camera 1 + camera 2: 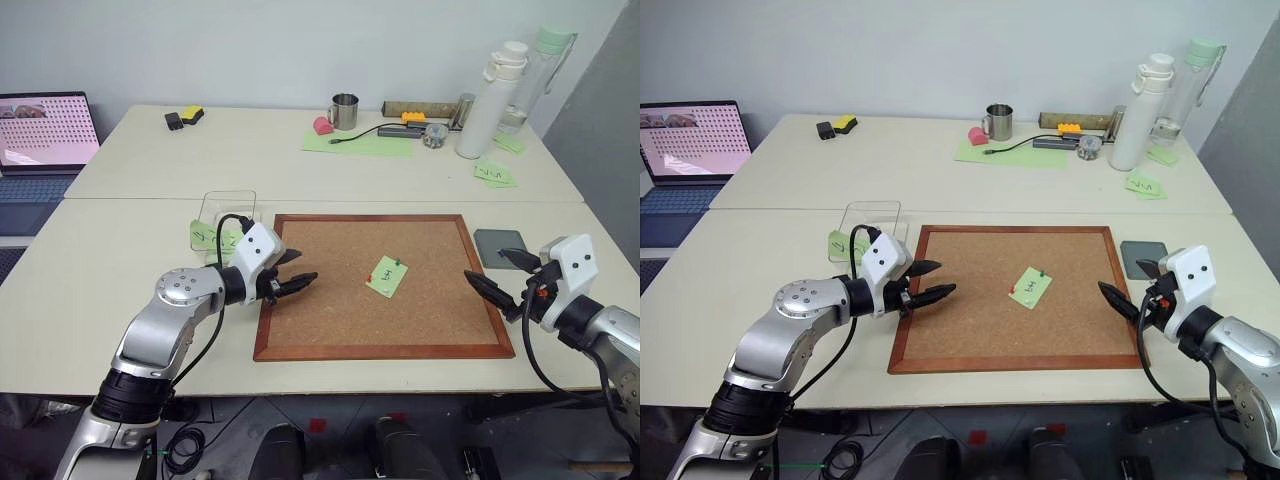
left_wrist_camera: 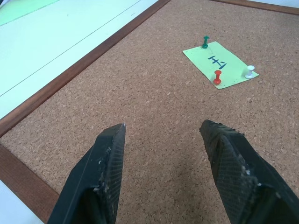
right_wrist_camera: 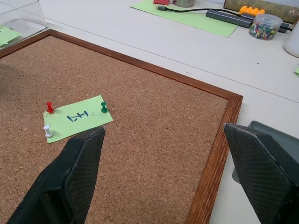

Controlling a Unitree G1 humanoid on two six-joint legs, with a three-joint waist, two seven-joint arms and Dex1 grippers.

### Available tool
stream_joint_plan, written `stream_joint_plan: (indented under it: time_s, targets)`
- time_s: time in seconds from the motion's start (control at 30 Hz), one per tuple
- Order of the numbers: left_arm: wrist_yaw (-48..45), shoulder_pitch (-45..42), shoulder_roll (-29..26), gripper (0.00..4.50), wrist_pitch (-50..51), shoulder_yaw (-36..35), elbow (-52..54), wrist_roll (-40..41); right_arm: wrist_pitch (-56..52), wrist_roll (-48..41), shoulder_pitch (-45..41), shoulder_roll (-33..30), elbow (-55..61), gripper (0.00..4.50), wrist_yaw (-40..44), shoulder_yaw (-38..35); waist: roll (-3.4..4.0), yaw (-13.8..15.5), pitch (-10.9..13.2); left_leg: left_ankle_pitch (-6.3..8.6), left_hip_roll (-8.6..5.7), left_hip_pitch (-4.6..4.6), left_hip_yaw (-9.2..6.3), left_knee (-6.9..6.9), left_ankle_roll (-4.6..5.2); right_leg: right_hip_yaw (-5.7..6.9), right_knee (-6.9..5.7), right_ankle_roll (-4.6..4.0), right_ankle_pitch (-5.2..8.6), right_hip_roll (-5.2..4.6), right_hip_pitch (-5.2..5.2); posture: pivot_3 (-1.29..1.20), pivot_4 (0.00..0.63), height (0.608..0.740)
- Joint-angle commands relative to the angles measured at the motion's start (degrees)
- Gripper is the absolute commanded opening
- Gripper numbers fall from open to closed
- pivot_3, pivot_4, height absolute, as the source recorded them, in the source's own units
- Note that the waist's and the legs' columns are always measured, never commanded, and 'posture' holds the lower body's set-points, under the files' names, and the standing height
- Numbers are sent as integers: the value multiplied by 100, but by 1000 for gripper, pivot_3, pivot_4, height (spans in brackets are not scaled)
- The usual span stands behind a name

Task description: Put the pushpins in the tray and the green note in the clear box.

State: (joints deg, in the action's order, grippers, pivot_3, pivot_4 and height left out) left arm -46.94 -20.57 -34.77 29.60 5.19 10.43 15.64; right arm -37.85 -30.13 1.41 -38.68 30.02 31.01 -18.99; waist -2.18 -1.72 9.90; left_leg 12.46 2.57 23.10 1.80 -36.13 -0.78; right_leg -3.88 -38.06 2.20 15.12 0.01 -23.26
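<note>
While the green note point(image 3: 78, 118) sits pinned mid-corkboard point(image 1: 330, 320), both of your tools are released and holding nothing.
You have a green pushpin point(image 3: 103, 107), a red pushpin point(image 3: 49, 108) and a white pin point(image 3: 46, 131) crowded on it; your left tool point(image 1: 296, 281) or right tool point(image 1: 492, 284) could pinch the paper and tear it, or flick a pin off the counter point(image 1: 150, 230). The tray point(image 1: 500, 245) waits past the corkboard's right edge, the clear box point(image 1: 230, 210) by its left far corner.

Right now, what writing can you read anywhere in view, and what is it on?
Green note pinned to the corkboard: short black handwriting, roughly "1+1", not certain.
Note on the clear box: handwriting, too small to read.
Green notes by the white bottle: handwriting, too small.
Laptop screen: too small.
</note>
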Motion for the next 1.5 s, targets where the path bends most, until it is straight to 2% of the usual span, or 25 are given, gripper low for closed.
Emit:
stream_joint_plan:
  time_s: [0.03,1.27,1.5]
  targets:
    - [-25,-96,-76,2724,-53,-139,80,31,111,-2,-40,-39,125,4257,5,-123,0,0,0,0,0,0,0,0,0,0,0,0,0,0,0,0,150,740]
    - [-5,-61,-55,2724,202,-223,140,202,93,-97,-31,-5,161,4257,25,-139,0,0,0,0,0,0,0,0,0,0,0,0,0,0,0,0,150,740]
    - [296,390,283,2724,188,-492,622,494,330,-38,52,189,303,4257,10,-44,0,-2,0,0,4,-1,-2,0,0,-4,0,0,0,-1,0,0,150,740]
